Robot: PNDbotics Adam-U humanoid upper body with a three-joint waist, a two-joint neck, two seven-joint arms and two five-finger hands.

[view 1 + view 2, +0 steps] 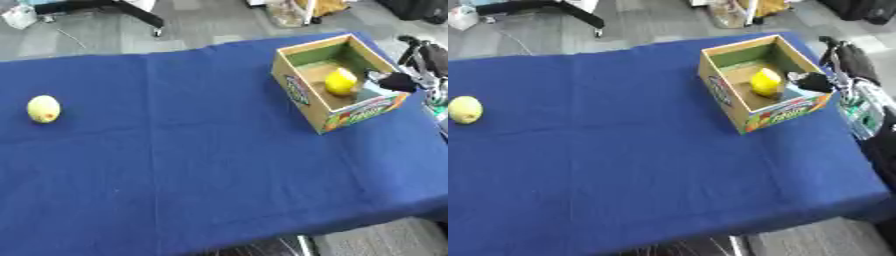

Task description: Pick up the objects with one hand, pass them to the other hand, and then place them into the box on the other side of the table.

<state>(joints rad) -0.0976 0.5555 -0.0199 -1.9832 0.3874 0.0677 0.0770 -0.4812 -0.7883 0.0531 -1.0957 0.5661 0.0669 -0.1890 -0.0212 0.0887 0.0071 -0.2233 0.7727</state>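
A yellow lemon (341, 81) is inside the open cardboard box (302, 90), which stands on the right side of the blue table (219, 165). My right hand (398, 81) comes in from the right edge and reaches over the box's right wall, its tip close beside the lemon. I cannot see whether it touches the fruit. A second fruit (44, 109), yellow-green with a reddish spot, lies alone on the cloth at the far left. My left hand shows in neither view.
The box has a colourful printed front (363, 112) and sits askew near the table's right edge. Beyond the table's far edge are a grey floor, black chair legs (131, 12) and bags (293, 12).
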